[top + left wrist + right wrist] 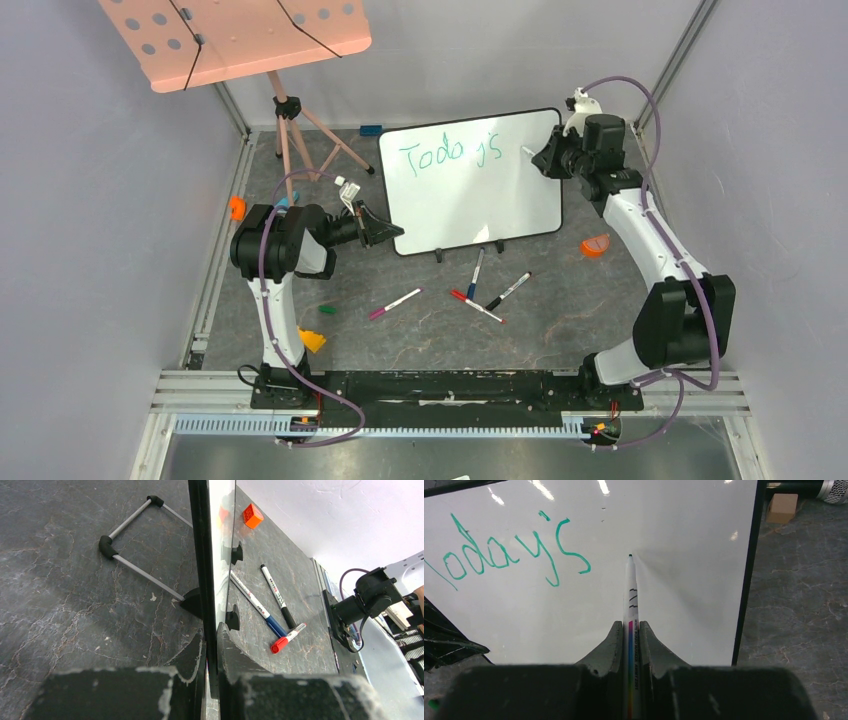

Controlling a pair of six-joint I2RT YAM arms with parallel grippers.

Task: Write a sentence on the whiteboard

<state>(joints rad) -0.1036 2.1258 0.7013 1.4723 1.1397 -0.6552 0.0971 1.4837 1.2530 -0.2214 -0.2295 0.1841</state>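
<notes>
The whiteboard (470, 190) stands tilted at the back of the table, with the sentence (447, 153) reading "Today's" in teal across its upper left. My left gripper (385, 232) is shut on the board's lower left edge. In the left wrist view the black frame (200, 555) runs between the left gripper's (212, 645) jaws. My right gripper (545, 160) is at the board's upper right, shut on a white marker (630, 590). The marker tip points at bare whiteboard (684, 595) right of the sentence (504, 555). Whether the tip touches the board I cannot tell. The right gripper (629, 627) jaws press the marker barrel.
Several loose markers lie in front of the board: pink (396, 303), red (477, 306), blue (476, 274), black (508, 291). A pink music-stand tray (240, 35) on a tripod (290, 130) stands at the back left. Small orange pieces (595, 245) (237, 207) (313, 340) lie at the sides.
</notes>
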